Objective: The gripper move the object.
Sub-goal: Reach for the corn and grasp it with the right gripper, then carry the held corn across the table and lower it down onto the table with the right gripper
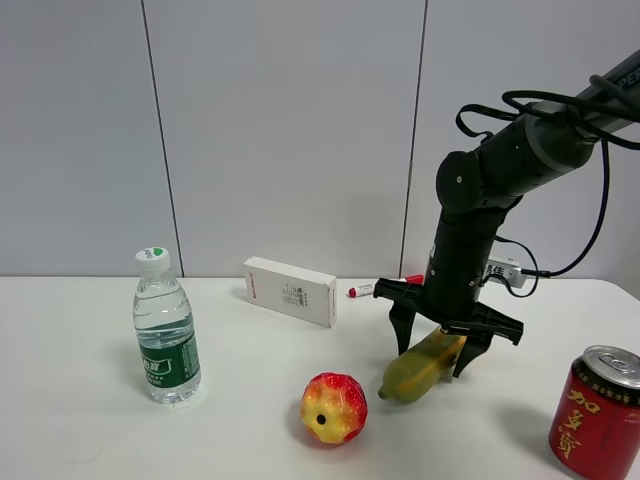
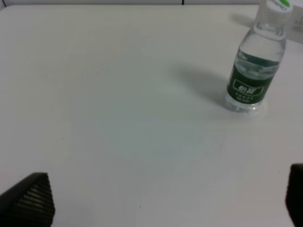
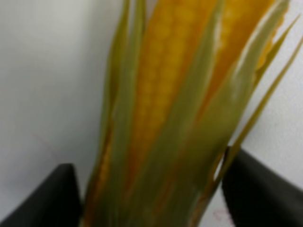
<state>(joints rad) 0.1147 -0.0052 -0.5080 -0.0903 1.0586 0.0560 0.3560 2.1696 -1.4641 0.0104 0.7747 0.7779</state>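
Right now my right gripper (image 1: 440, 345) straddles the corn (image 1: 420, 367), fingers spread wide beside it, gripping nothing; it lies tilted on the table (image 1: 250, 420) near the fruit (image 1: 334, 407). Closing off-centre could squirt the tapered husk sideways

Blurred corn (image 3: 180, 109), green husk, between gripper (image 3: 151, 198) fingers

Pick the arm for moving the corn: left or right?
Right. The right gripper already straddles the corn, with a finger on each side. The left gripper is over bare table near the bottle, away from the corn.
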